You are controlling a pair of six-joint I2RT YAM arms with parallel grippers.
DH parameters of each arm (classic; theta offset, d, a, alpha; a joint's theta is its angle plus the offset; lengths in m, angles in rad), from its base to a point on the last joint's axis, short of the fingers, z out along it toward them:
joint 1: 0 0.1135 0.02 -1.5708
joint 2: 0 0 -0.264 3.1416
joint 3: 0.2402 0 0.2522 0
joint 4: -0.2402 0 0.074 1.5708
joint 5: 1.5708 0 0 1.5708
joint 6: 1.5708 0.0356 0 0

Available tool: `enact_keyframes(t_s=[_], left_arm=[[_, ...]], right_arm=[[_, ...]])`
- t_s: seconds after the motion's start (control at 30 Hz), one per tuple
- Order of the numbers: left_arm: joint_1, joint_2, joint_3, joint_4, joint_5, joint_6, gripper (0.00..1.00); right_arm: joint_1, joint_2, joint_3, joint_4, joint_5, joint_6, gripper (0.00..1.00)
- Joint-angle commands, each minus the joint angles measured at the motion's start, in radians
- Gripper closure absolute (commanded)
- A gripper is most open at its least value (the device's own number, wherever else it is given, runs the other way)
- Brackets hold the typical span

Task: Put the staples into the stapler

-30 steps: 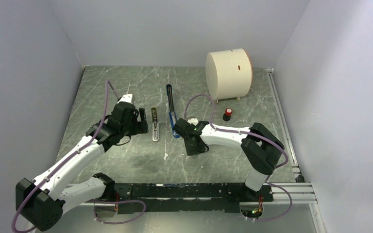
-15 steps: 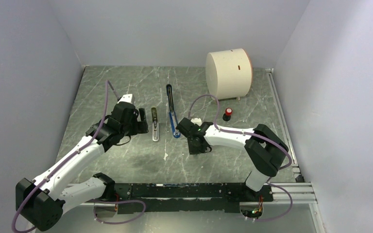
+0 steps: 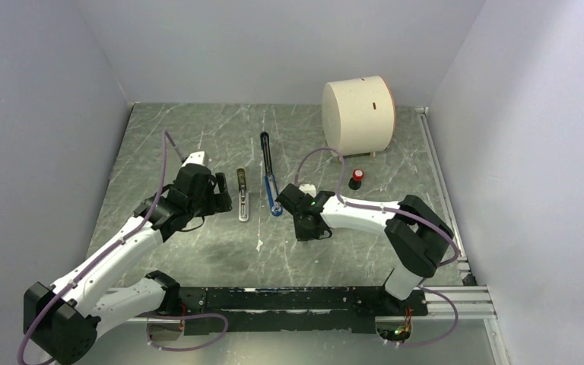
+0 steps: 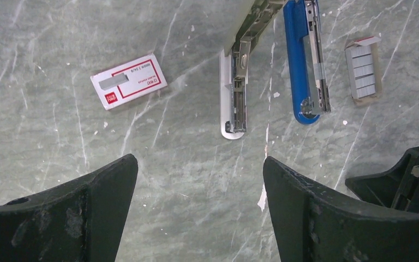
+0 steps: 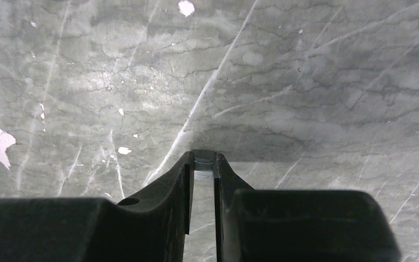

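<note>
The blue stapler (image 3: 273, 196) lies open in the middle of the table, its thin black arm (image 3: 265, 150) stretched out toward the back. It also shows in the left wrist view (image 4: 304, 65), with the grey metal channel facing up. My right gripper (image 3: 311, 228) is just right of the stapler's near end, low over the table. In its wrist view it (image 5: 203, 159) is shut on a small silvery strip of staples (image 5: 203, 162) pinched at the fingertips. My left gripper (image 4: 199, 180) is open and empty, hovering left of the stapler.
A white-and-silver stapler (image 4: 233, 95) lies left of the blue one. A red-and-white staple box (image 4: 129, 82) and an open tray of staples (image 4: 364, 71) lie on the table. A cream cylinder (image 3: 358, 114) and a small red-and-black object (image 3: 357, 179) stand at the back right.
My right gripper has closed further, next to the stapler's near end. My left arm has barely moved.
</note>
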Motion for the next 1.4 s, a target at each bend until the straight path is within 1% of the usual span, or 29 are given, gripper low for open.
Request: enact_keyframes(t_s=[0.0,0.17,0.33,0.53,0.67,0.9,1.03,1.37], left_arm=[[0.005,-0.014,-0.032,0.024,0.035,-0.046,0.11],[0.006,-0.029,-0.014,0.000,0.010,-0.052,0.13],[0.005,-0.110,0.030,-0.062,-0.100,-0.055,0.13],[0.005,-0.273,0.063,-0.116,-0.296,-0.051,0.13],[0.005,-0.352,0.059,-0.140,-0.363,-0.049,0.13],[0.006,-0.402,0.031,-0.168,-0.339,-0.063,0.14],[0.005,-0.402,0.030,-0.190,-0.360,-0.075,0.14],[0.005,-0.418,0.036,-0.217,-0.407,-0.100,0.13]], right_arm=[[-0.001,-0.054,0.000,0.036,0.051,0.009,0.82],[0.023,-0.053,0.071,0.050,0.089,0.014,0.83],[0.076,-0.004,0.187,0.060,0.150,0.039,0.83],[0.131,0.125,0.381,0.070,0.209,0.039,0.83],[0.153,0.243,0.517,0.040,0.241,0.047,0.83],[0.172,0.373,0.656,0.022,0.286,0.071,0.83],[0.172,0.422,0.715,0.015,0.309,0.055,0.83],[0.172,0.479,0.740,0.031,0.327,0.045,0.83]])
